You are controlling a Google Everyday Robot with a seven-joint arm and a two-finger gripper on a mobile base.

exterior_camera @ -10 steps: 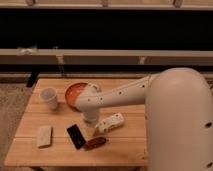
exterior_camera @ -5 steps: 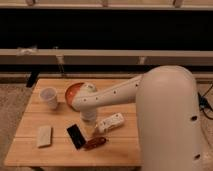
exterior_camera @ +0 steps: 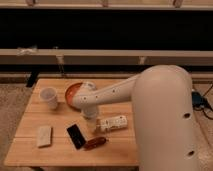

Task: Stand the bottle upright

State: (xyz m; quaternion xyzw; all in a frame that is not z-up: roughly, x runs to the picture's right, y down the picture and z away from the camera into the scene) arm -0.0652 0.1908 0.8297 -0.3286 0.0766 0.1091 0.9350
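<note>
Gripper (exterior_camera: 91, 118) is hanging at 9 o'clock of bottle (exterior_camera: 113, 123), which is lying flat on table (exterior_camera: 55, 118); grip state: can't tell.

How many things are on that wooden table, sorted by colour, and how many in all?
Whitish: 3 (translucent plastic cup, small labelled plastic bottle lying down, pale flat block)
Black: 1 (flat rectangular phone)
Orange-red: 1 (round bowl)
Reddish-brown: 1 (oblong object)
Total: 6
The gripper is by the bottle's phone-side end.

One high view over the arm (exterior_camera: 118, 92), down onto the table (exterior_camera: 25, 150), end effector (exterior_camera: 90, 115) mid-table.
</note>
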